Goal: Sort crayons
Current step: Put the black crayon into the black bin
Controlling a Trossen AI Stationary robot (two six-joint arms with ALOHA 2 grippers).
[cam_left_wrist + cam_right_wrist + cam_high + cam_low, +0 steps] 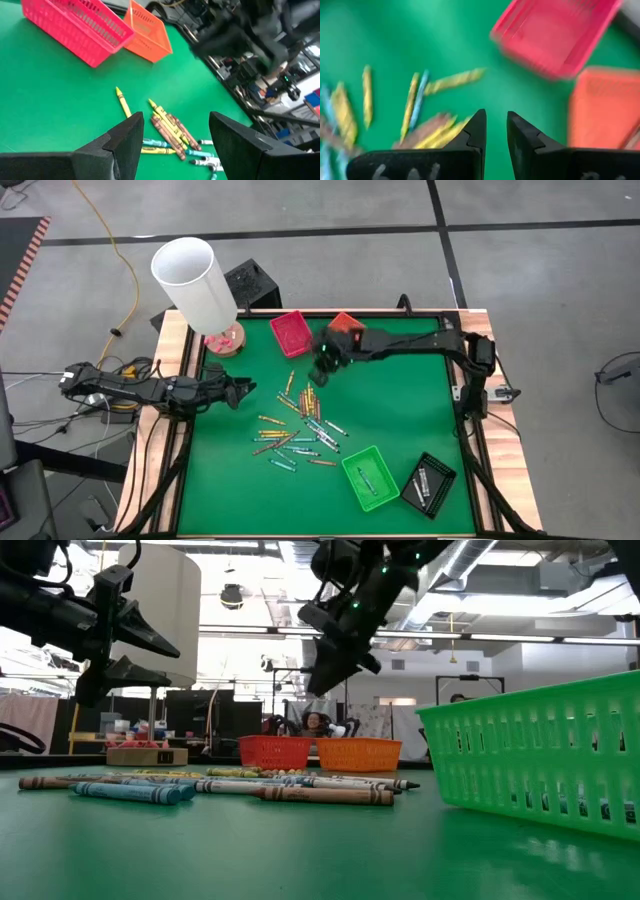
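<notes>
Dark fingers of the right gripper (495, 131) stand a little apart with nothing between them, only green felt showing in the narrow gap. It hangs above the green table (400, 410), clear of the surface in the low view, with the orange tray (345, 323) just behind it and the red tray (291, 332) beside that. Out past its fingertips lie the crayons (300, 428), a loose scatter in the middle of the table; in the right wrist view they are smeared streaks of yellow, blue and brown, cut off at the picture's edge. Farther off, beyond the scatter, sit the green tray (371, 477) and the black tray (429, 484), whose contents are hard to make out. Across the scatter, the left gripper (243, 391) hovers with its fingers wide apart and empty. A white lamp (196, 284) hides the table's far corner behind it.
</notes>
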